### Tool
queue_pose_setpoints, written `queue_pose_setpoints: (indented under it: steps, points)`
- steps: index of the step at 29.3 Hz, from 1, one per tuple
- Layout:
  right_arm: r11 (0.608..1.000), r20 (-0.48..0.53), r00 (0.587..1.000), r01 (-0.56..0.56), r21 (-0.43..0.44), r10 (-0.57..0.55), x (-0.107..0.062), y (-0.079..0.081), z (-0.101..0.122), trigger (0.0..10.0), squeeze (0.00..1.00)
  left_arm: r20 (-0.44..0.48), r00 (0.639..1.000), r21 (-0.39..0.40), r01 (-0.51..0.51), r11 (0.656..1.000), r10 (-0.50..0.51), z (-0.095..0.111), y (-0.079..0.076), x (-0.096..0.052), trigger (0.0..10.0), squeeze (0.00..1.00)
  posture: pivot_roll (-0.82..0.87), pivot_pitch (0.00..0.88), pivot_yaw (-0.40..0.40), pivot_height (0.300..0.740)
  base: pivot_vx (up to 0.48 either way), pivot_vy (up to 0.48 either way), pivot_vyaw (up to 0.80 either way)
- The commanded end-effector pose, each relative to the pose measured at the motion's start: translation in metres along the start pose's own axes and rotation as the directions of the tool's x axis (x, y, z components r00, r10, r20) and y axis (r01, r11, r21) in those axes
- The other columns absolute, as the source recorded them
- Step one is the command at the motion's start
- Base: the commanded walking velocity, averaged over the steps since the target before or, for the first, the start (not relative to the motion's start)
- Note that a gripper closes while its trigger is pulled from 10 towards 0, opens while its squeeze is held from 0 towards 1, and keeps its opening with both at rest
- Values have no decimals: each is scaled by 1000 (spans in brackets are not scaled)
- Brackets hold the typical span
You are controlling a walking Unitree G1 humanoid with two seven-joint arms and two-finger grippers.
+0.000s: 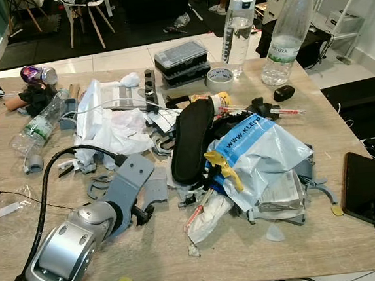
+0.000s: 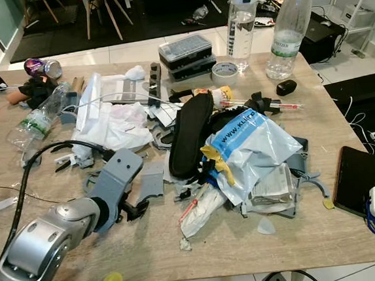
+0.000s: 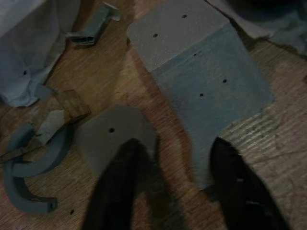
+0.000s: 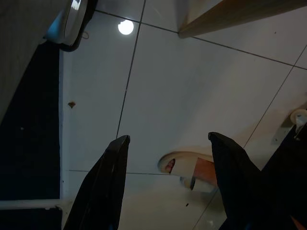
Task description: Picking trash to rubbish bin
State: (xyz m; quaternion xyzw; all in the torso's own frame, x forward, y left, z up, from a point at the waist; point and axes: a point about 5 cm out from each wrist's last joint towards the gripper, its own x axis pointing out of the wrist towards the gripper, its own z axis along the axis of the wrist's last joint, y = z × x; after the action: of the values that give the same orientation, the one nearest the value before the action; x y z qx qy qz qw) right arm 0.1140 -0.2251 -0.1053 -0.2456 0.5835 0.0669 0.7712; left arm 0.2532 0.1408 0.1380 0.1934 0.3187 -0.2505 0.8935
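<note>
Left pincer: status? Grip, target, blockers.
Left pincer open, low over grey flat scraps on the table. Right pincer open, idle over floor tiles. Nothing gripped yet. Grey curved piece lies close beside.

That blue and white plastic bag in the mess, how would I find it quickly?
Start at the wooden table and look to the middle of the trash heap, just right of the long black curved pad. The blue and white plastic bag lies crumpled there, the only item with dark lettering on a blue band.
</note>
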Motion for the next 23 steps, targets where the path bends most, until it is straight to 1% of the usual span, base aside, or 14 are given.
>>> queue_pose_setpoints:
  steps: [1,12,15,16,18,19,20,22,23]
  points:
    - [1000,-21,1000,-4,-3,4,0,3,-6,10000,0,-84,995,-2,52,999,-52,-16,-6,5,0,0,55,102,28,740,0,0,0]
    - [1000,-28,1000,-6,-1,6,-1,5,-10,10000,0,-69,995,1,69,998,-69,-16,-9,6,0,0,54,110,30,740,0,0,0]
    - [1000,-29,1000,-6,0,6,-1,6,-10,10000,0,35,992,-17,120,993,-119,-3,-15,7,0,0,54,110,30,740,0,0,0]
    - [1000,-29,1000,-6,0,6,-1,7,-10,10000,0,118,978,-61,183,981,-175,8,-21,6,0,0,54,110,30,740,0,0,0]
    - [1000,-29,1000,-7,0,7,-1,7,-10,10000,0,216,950,-72,243,967,-223,21,-26,3,0,0,54,110,30,740,0,0,0]
    - [1000,-28,1000,-6,0,6,-1,7,-9,10000,0,265,936,-80,261,962,-232,27,-26,2,0,0,53,112,29,740,0,0,0]
    - [1000,-27,1000,-6,0,6,-1,7,-9,10000,0,293,927,-86,270,959,-235,31,-26,1,0,0,53,112,29,740,0,0,0]
    - [1000,-25,1000,-6,0,6,-1,8,-8,10000,0,370,896,-88,298,950,-247,41,-25,-2,0,0,53,112,29,740,0,0,0]
    - [1000,-24,1000,-7,1,7,-1,8,-8,10000,0,455,858,-102,315,943,-237,51,-23,-7,0,0,53,112,29,740,0,0,0]
